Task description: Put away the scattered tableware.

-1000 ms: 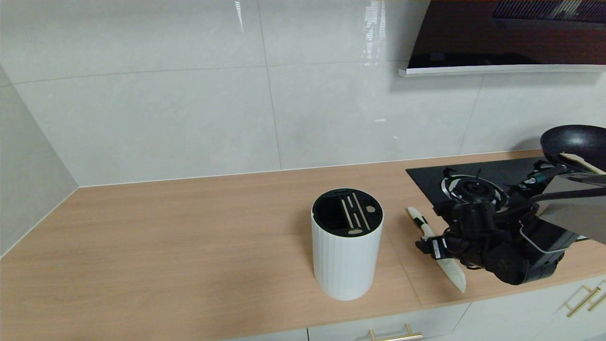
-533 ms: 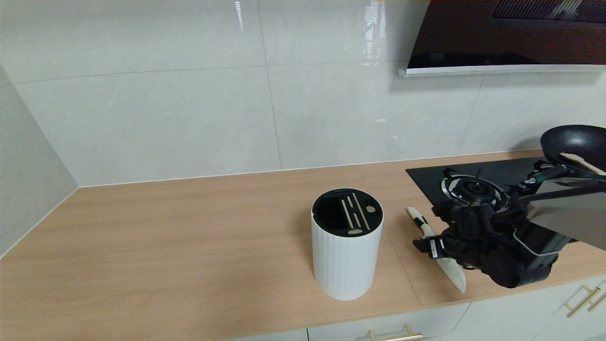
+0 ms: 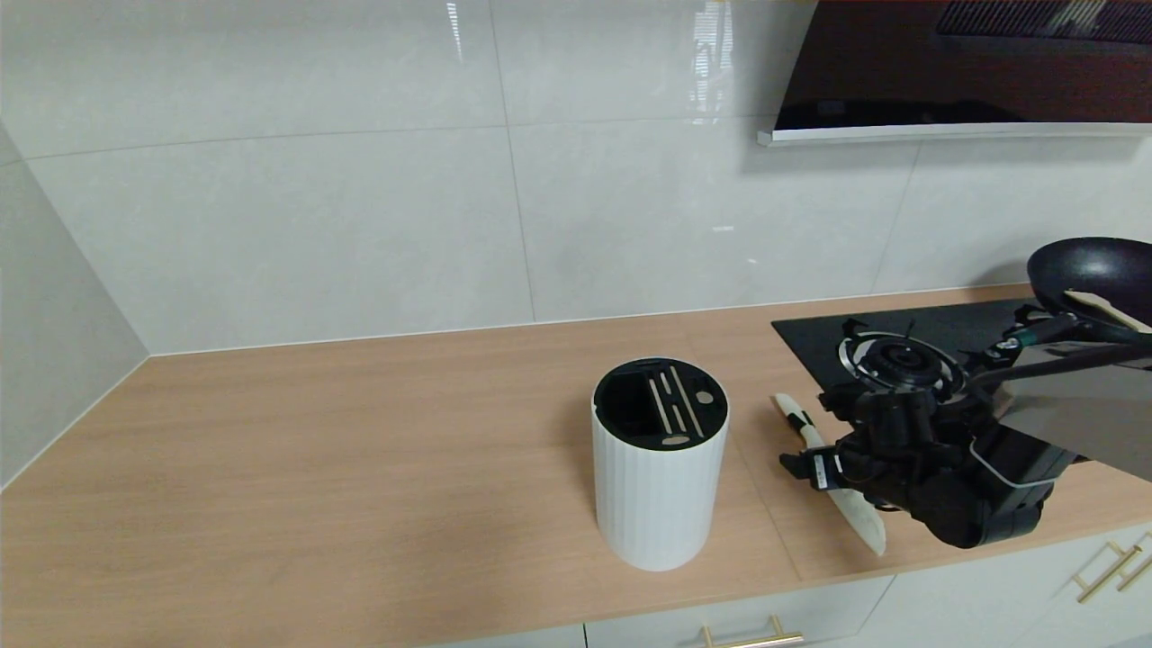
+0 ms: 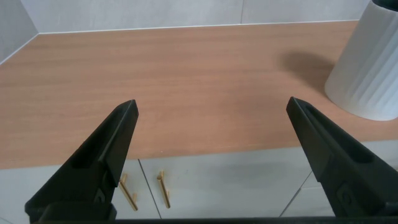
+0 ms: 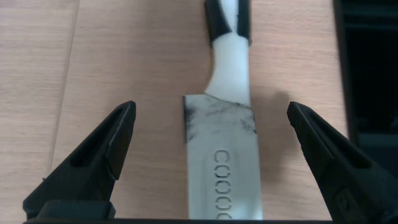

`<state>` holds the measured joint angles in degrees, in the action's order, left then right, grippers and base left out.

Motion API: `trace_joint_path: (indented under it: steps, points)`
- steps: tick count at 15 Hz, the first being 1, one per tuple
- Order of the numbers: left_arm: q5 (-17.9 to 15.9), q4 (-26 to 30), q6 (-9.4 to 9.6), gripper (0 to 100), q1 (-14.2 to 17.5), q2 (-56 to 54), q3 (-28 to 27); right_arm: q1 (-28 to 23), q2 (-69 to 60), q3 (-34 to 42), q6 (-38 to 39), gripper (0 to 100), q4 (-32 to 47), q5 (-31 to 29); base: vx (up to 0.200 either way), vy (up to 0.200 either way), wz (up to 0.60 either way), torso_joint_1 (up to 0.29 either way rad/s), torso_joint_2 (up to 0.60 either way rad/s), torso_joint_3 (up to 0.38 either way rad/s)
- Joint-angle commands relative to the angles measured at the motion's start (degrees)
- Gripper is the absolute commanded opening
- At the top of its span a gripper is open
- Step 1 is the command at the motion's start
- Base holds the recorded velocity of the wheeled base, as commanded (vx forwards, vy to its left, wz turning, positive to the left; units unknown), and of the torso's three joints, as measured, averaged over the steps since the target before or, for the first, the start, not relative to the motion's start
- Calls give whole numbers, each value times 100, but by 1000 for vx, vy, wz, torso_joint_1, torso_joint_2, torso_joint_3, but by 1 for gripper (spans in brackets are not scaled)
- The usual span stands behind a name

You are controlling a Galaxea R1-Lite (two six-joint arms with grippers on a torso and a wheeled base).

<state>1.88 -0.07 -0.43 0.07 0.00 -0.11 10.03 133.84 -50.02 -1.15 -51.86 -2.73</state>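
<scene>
The white knife [image 3: 804, 426] lies flat on the counter [image 3: 360, 450], between the ribbed white holder [image 3: 660, 477] and the hob [image 3: 900, 355]. I note the right gripper [image 5: 211, 124] above its blade, fingers spread wide either side. The left gripper [image 4: 211, 106] is likewise spread wide, out in front of the counter.

Right gripper [image 5: 211, 121] pointing down, jaws wide apart, left gripper [image 4: 211, 109] likewise spread
</scene>
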Motion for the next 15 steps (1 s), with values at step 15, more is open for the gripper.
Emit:
trace_joint_path:
  steps: [15]
  points:
    - [6,-1,-1,100,1,9,-7,-80,142,-78,0,100,0,36,0,0,0,0,0,0]
